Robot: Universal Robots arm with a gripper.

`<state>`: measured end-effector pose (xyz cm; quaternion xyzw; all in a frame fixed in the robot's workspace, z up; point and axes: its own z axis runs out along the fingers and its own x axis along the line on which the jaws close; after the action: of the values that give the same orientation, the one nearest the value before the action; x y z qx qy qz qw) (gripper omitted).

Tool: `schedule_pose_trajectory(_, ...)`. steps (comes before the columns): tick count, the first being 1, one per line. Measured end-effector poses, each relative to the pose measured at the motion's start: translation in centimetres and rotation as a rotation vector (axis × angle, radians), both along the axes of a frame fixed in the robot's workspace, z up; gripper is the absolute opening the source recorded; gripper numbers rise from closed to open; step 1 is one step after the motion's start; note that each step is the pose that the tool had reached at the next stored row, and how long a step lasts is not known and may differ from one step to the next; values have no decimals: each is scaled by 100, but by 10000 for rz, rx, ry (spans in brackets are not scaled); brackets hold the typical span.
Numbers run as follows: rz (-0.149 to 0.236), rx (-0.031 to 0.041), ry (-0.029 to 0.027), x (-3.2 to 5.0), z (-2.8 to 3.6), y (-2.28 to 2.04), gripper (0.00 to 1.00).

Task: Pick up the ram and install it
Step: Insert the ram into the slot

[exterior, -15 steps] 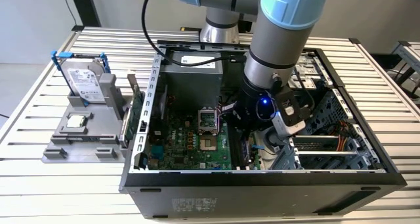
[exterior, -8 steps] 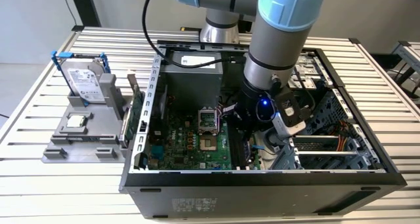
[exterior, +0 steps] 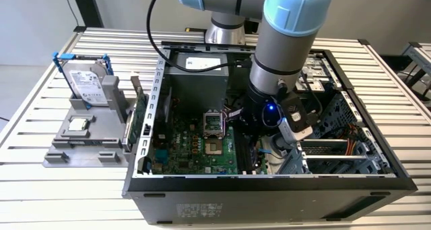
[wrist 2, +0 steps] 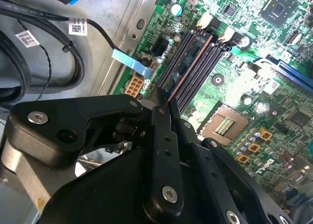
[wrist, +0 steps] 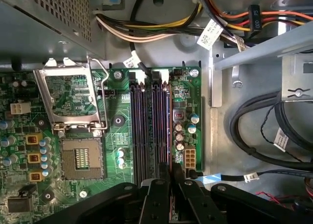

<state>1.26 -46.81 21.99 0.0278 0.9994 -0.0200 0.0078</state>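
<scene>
The ram (wrist 2: 190, 67) is a thin dark stick seen edge-on, lying along the outermost of the black memory slots (wrist: 146, 131) on the green motherboard (exterior: 195, 149). One end of it runs in between the black fingers of my gripper (wrist 2: 164, 104), which are shut on it. In the first wrist view the ram (wrist: 169, 126) is a narrow line beside the slots, ending at the gripper (wrist: 170, 171). In the exterior view the gripper (exterior: 259, 147) is down inside the open computer case (exterior: 269, 189). I cannot tell how deep the stick sits in its slot.
An open CPU socket (wrist: 83, 158) lies beside the slots. Black cables (wrist: 254, 131) and a metal drive cage (exterior: 336, 149) crowd the other side, with the power supply (exterior: 199, 71) behind. Outside the case, a grey fixture (exterior: 81, 149) holds a hard drive (exterior: 88, 83) and a green card (exterior: 139, 121).
</scene>
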Motion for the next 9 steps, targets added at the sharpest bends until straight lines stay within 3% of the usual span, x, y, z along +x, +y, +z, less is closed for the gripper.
schedule_pose_trajectory(9,68,-2,-4,1,-12,-13,0)
